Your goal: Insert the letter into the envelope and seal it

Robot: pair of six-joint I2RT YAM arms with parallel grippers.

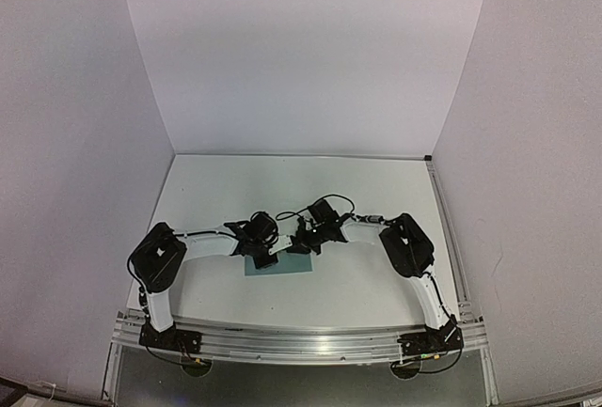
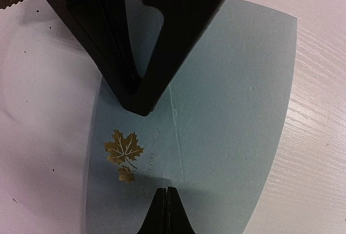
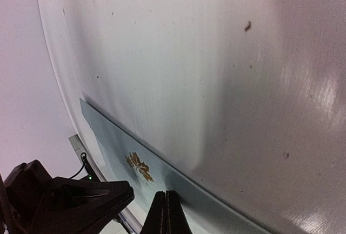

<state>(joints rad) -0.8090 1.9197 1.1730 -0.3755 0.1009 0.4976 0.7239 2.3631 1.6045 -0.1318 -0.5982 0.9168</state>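
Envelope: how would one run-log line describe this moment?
envelope: flat on table | left hand: shut, tips on envelope | right hand: shut, tips on envelope

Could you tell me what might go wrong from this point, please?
Both grippers' jaws are shut and close together over the envelope, so the left gripper and right gripper could collide. A tip dragging at the flap seam could crease or shift the thin paper on the table. The letter is not visible, so sealing may happen without it inside.

Envelope btm off-frame in L wrist view, top behind right tool
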